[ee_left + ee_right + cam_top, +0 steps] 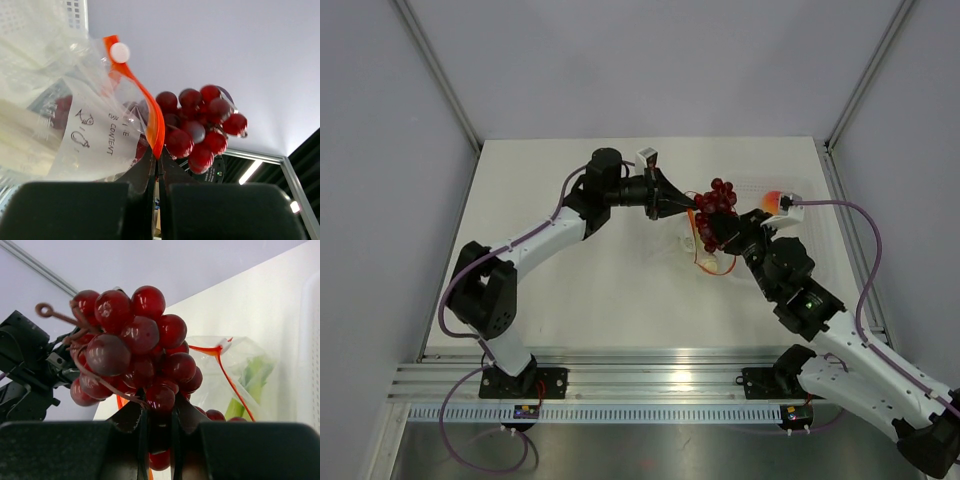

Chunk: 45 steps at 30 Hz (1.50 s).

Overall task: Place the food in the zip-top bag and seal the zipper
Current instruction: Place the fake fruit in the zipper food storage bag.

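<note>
Grapes (720, 197) are lifted above the surface (600, 290) in the top view, between the two arms. The left end effector (688, 206) and the right end effector (725, 232) meet at them. Below hangs the zip-top bag (705, 245), with its zipper (705, 263) as a loose orange curve. The small round peach (772, 201) lies apart, near the clear tray (820, 230); I cannot tell if it is inside it. I judge the task about half done.

From the left wrist, the left end effector (157, 170) is clenched on the bag's mouth edge, just at the zipper (150, 115). The bag (60, 125) is thin, crinkly and clear, with a printed label (100, 135) and a white slider tab (120, 52). Pale stalks (20, 130) are seen through the plastic. The grapes (205, 125) are round and glossy, beside the mouth, mostly outside.

From the right wrist, the right end effector (157, 415) is grasping the grapes (130, 340) low in the bunch, with a thin brown stem sticking out. Behind them the bag (240, 375) holds green stalks (250, 380), so this food is already in. The zipper (230, 385) is open and bent. The grapes, the peach and the sealing are left.
</note>
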Available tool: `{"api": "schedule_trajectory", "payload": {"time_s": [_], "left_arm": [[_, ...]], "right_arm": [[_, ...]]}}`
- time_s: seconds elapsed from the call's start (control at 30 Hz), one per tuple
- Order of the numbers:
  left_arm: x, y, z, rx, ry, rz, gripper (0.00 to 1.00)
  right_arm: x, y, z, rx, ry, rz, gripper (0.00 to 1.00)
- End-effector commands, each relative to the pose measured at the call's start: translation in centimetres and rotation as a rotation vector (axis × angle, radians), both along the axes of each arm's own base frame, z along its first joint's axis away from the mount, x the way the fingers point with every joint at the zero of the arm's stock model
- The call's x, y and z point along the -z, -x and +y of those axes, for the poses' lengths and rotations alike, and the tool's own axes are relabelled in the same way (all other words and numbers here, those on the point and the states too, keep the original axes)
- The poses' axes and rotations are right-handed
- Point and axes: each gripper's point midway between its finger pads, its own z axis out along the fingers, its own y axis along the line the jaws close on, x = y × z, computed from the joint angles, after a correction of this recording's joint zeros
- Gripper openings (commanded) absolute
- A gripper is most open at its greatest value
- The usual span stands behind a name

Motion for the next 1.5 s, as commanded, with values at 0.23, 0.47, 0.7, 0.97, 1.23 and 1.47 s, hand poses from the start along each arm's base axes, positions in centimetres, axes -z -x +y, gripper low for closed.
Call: {"api": "schedule_trajectory", "payload": {"time_s": [0.23, 0.47, 0.7, 0.97, 1.23, 1.47], "left_arm": [[-3.8, -0.7, -0.5, -0.009, 0.16, -0.045, 0.0], [-4.0, -0.4, -1.1, 0.003, 0.198, -0.038, 0.0], [-4.5, 0.5, -1.0, 0.025, 0.225, -0.043, 0.0], [-5.4, 1.5, -0.5, 0.047, 0.244, -0.082, 0.0], [-5.5, 2.5, -0.2, 0.071, 0.246, -0.1, 0.0], [-5.4, 3.0, 0.0, 0.074, 0.249, -0.097, 0.0]], "right_arm": [[5.6, 0.7, 3.4, -0.166, -0.003, 0.077, 0.0], [9.5, 0.5, 5.3, -0.237, 0.047, 0.161, 0.0], [11.8, -0.7, 6.7, -0.261, 0.149, 0.253, 0.0], [14.2, -2.5, 4.3, -0.069, 0.268, 0.446, 0.0], [13.7, -4.0, 3.3, 0.036, 0.346, 0.529, 0.0], [13.1, -4.7, 5.4, -0.036, 0.347, 0.534, 0.15]]}}
